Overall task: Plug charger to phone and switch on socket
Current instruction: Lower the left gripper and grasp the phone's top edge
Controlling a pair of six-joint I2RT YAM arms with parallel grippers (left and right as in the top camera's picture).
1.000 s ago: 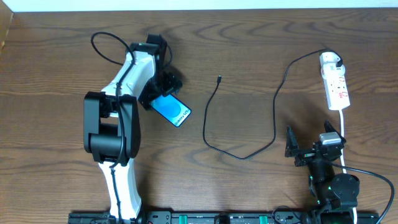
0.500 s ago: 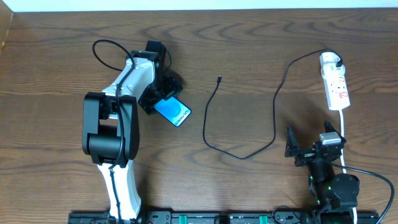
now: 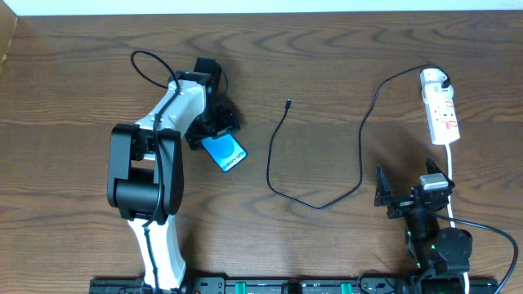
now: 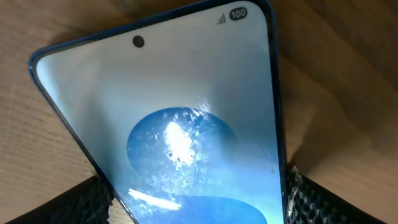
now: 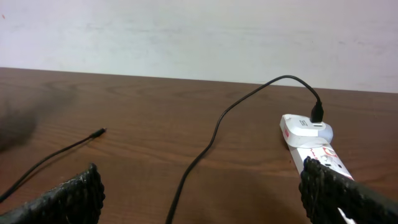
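The phone (image 3: 225, 153), with its blue screen up, lies slantwise on the table left of centre and fills the left wrist view (image 4: 186, 112). My left gripper (image 3: 214, 129) (image 4: 199, 196) is shut on the phone's edges. The charger's black cable (image 3: 274, 155) loops across the middle. Its small connector (image 3: 288, 103) (image 5: 99, 132) lies loose, apart from the phone. Its white plug (image 3: 433, 78) (image 5: 306, 126) sits in the socket (image 3: 443, 114) (image 5: 320, 155), a white power strip at the far right. My right gripper (image 3: 406, 189) (image 5: 202, 193) is open and empty, near the front edge below the socket.
The power strip's white cord (image 3: 452, 175) runs down past my right arm. A pale wall (image 5: 186, 31) stands behind the table's far edge. Bare wooden tabletop (image 3: 65, 98) lies left of my left arm.
My left gripper has shifted slightly toward the front and turned the phone, whose free end swung toward the table's front. The right arm and the cable have not moved.
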